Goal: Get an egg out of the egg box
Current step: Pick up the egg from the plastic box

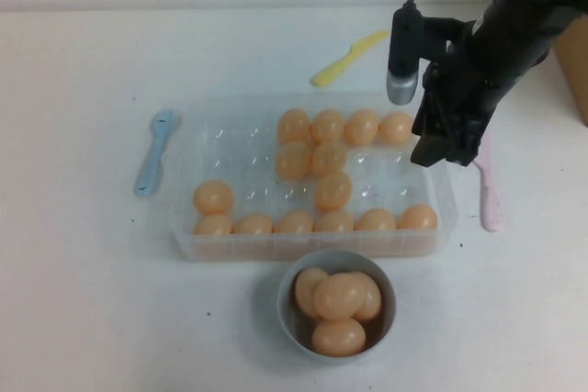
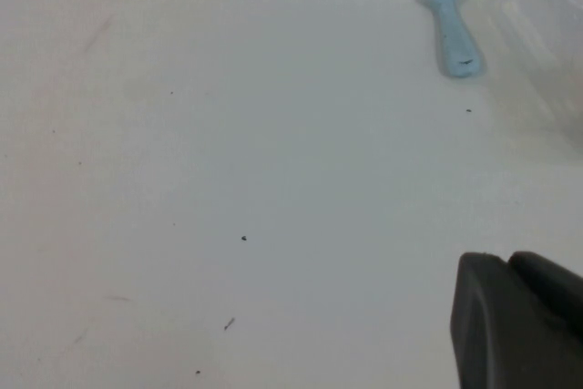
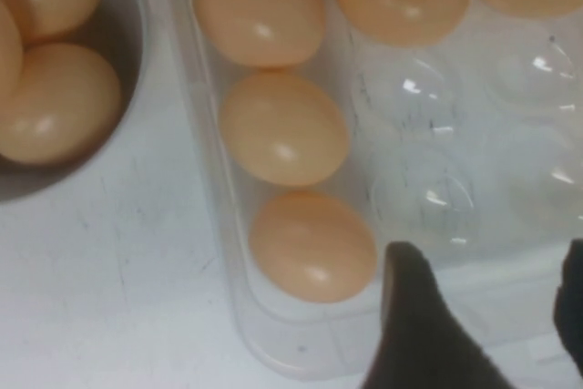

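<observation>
Right hand (image 1: 443, 155) open, empty, above the egg box's (image 1: 184, 218) right end near an egg (image 1: 418, 218). Left hand (image 2: 515, 325) over bare worktop (image 2: 228, 152), closed.

No text, label, brand, number or sign can be read anywhere. The clear egg box (image 1: 184, 227) under the right gripper (image 1: 443, 146) is unmarked, and so are the eggs in it. The blue spatula (image 2: 449, 29) seen beyond the left gripper (image 2: 519, 325) bears only small dark specks, not letters.
</observation>
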`<action>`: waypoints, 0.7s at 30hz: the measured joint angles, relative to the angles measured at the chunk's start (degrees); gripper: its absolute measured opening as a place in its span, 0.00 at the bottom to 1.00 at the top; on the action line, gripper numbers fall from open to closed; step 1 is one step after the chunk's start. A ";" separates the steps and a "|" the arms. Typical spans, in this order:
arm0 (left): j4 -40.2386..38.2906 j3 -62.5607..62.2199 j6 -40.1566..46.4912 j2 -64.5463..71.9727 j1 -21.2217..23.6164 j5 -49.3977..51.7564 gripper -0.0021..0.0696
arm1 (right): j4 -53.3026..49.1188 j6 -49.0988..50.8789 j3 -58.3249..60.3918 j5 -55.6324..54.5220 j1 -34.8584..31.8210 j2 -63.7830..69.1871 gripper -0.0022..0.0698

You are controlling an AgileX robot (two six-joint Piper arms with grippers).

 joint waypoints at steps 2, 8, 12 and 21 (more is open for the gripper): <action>0.00 0.00 0.00 0.00 0.00 0.00 0.02 | -1.97 -0.10 0.00 0.00 0.89 0.12 0.45; 0.00 0.00 0.00 0.00 0.00 0.00 0.02 | -6.46 -0.23 -0.12 0.00 3.89 0.97 0.45; 0.00 0.00 0.00 0.00 0.00 0.00 0.02 | -8.01 -1.25 -0.12 0.00 5.56 3.55 0.45; 0.00 0.00 0.00 0.00 0.00 0.00 0.02 | -9.81 -6.65 -0.12 -0.21 6.18 6.32 0.52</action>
